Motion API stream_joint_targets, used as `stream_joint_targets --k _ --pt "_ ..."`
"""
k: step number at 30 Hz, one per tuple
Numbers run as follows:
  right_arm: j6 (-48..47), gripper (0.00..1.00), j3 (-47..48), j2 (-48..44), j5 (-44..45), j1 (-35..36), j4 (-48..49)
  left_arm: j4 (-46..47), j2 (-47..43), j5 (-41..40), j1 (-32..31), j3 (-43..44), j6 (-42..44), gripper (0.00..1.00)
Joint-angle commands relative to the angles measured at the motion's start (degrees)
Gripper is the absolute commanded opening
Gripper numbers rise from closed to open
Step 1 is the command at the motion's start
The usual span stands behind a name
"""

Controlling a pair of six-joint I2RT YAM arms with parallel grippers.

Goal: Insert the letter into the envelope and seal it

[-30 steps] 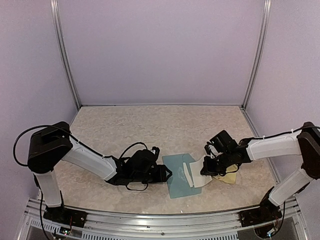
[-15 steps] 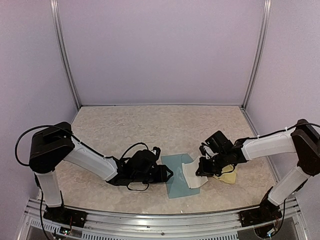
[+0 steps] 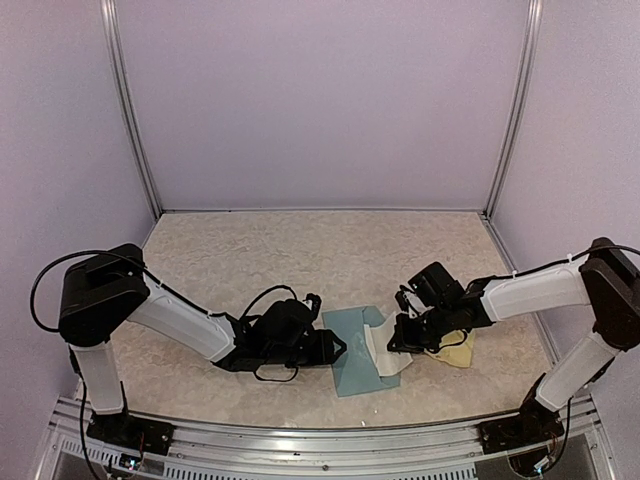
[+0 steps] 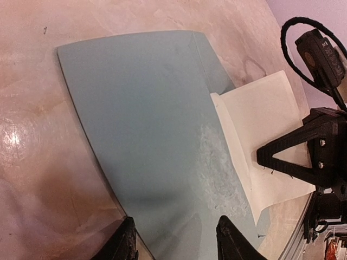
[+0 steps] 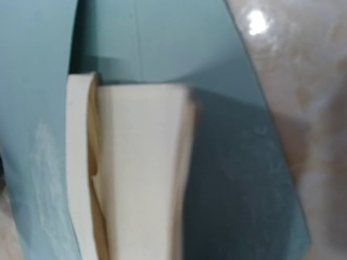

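The teal envelope (image 3: 352, 362) lies flat between the arms, and it fills the left wrist view (image 4: 146, 124). A cream folded letter (image 3: 384, 347) rests across its right side, with its left end at the envelope's mouth (image 5: 135, 162). My right gripper (image 3: 398, 343) is shut on the letter's right end, and its black fingers show in the left wrist view (image 4: 261, 158). Its own fingers are out of the right wrist view. My left gripper (image 3: 337, 348) lies low at the envelope's left edge. It is open (image 4: 176, 241), with one fingertip at the paper's edge and the other over the paper.
A yellow-tan sheet (image 3: 456, 353) lies under and to the right of my right wrist. A black cable (image 4: 303, 32) loops above the right gripper. The purple walls stand far behind, and the metal rail (image 3: 300, 435) runs along the near edge.
My right gripper has moved left with the letter, carrying its end further over the envelope. The left arm has stayed where it was.
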Motion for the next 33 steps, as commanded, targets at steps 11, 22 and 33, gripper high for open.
stream_joint_targets --k 11,22,33 --pt "0.05 0.0 3.09 -10.73 9.84 0.92 -6.53 -3.16 1.71 0.88 -0.22 -0.89 -1.02 0.46" --pt "-2.42 0.0 0.51 -8.82 5.53 2.76 0.71 -2.99 1.96 1.2 -0.21 -0.68 -1.16 0.45" --pt "-4.08 0.0 -0.6 -6.98 6.88 3.28 1.31 -3.14 2.04 1.24 -0.21 -0.62 -1.28 0.45"
